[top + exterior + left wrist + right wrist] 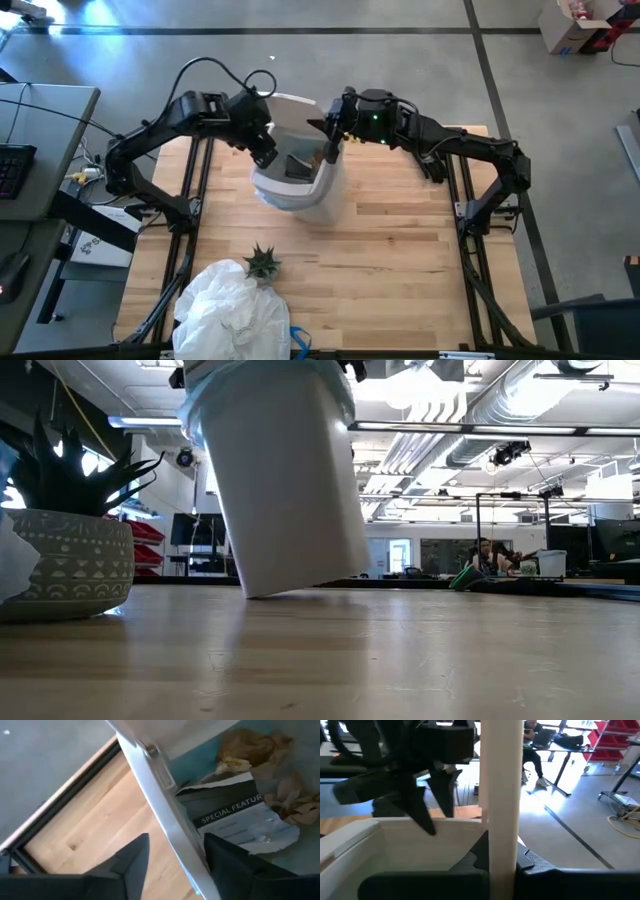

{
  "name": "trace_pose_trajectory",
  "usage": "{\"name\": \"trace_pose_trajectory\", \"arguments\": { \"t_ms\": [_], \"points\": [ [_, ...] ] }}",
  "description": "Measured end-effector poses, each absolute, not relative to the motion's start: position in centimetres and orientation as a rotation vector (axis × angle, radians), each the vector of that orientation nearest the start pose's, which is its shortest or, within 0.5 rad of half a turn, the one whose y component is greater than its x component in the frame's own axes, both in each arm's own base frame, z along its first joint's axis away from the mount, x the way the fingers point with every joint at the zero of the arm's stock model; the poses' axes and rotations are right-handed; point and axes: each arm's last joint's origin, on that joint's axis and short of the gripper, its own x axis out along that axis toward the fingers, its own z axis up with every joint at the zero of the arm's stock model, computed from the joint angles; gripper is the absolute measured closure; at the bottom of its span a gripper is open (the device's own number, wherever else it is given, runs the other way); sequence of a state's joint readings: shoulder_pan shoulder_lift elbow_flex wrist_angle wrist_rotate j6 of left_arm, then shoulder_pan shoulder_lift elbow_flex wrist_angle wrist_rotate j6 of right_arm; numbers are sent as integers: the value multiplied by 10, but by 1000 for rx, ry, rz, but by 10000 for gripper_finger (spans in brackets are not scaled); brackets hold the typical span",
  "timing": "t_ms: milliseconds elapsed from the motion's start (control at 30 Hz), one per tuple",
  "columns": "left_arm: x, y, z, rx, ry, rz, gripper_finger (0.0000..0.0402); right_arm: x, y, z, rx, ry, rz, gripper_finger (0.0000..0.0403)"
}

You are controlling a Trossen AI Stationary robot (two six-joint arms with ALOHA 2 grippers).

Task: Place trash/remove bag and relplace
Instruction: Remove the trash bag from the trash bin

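White bin [300, 180] at table's far-centre, tilted: in low view [285, 480] only one bottom edge on the wood, rest lifted. Light-blue bag [335, 385] folded over the rim, still lining it.

Left gripper [264, 148] reaching in from far-left, elbow bent, wrist angled down onto bin's left rim. Fingers [131, 865] parted and straddling the rim wall [165, 815] — one outside over the wood, one inside. Gaps visible both sides, so not clamped.

Right gripper [333, 150] coming from far-right, forearm extended over the table, wrist pitched down at right rim. Fingers closed tight on the rim edge [501, 795]; wall runs straight up between them in own wrist view. Left gripper [427, 800] visible across the bin opening.

Trash inside bin: crumpled brown paper [280, 775] and a printed white scrap [245, 822] lying on the blue liner.

Potted plant [263, 263] and heap of white plastic [232, 310] at table's near-left, well apart from bin.
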State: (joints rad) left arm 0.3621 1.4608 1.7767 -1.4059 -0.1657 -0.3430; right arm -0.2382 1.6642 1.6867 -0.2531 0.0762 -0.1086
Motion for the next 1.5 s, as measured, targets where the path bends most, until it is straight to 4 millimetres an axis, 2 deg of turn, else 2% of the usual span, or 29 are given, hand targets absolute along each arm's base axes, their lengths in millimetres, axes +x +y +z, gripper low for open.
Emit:
{"name": "trace_pose_trajectory", "arguments": {
  "t_ms": [100, 200, 300, 433, 467, 633, 767, 833, 900, 1033, 1167, 1233, 1300, 1367, 1433, 1500],
  "points": [
    [238, 95, 409, -435, 1026, 653, 213, 371, -92, 409, -94, 257, -316, 403],
    [242, 96, 406, -442, 1034, 661, 226, 370, -91, 409, -94, 269, -323, 403],
    [240, 95, 408, -441, 1020, 658, 268, 370, -91, 407, -93, 283, -322, 403],
    [238, 95, 409, -446, 1019, 663, 357, 370, -88, 407, -87, 280, -312, 403],
    [239, 96, 409, -441, 1014, 672, 366, 370, -87, 408, -89, 277, -316, 402],
    [233, 97, 421, -430, 972, 671, 366, 368, -81, 416, -91, 236, -312, 402],
    [231, 91, 441, -397, 898, 665, 366, 362, -92, 419, -50, 228, -406, 403],
    [228, 90, 446, -360, 891, 689, 366, 361, -94, 421, 0, 209, -277, 403],
    [222, 91, 445, -377, 927, 686, 366, 366, -89, 421, 5, 175, -184, 402],
    [224, 91, 441, -405, 958, 626, 366, 366, -82, 423, -55, 213, -357, 402],
    [230, 92, 439, -407, 959, 601, 366, 362, -88, 426, 3, 215, -205, 402],
    [230, 91, 441, -372, 949, 648, 366, 365, -81, 427, -48, 215, -298, 402],
    [231, 94, 443, -368, 927, 604, 366, 363, -81, 426, -67, 236, -393, 403],
    [232, 93, 443, -396, 924, 552, 366, 360, -87, 427, 17, 235, -253, 402],
    [233, 89, 441, -389, 944, 602, 366, 362, -84, 426, 36, 233, -155, 402],
    [234, 93, 438, -383, 969, 595, 366, 363, -79, 424, -44, 252, -320, 402]
  ]
}}
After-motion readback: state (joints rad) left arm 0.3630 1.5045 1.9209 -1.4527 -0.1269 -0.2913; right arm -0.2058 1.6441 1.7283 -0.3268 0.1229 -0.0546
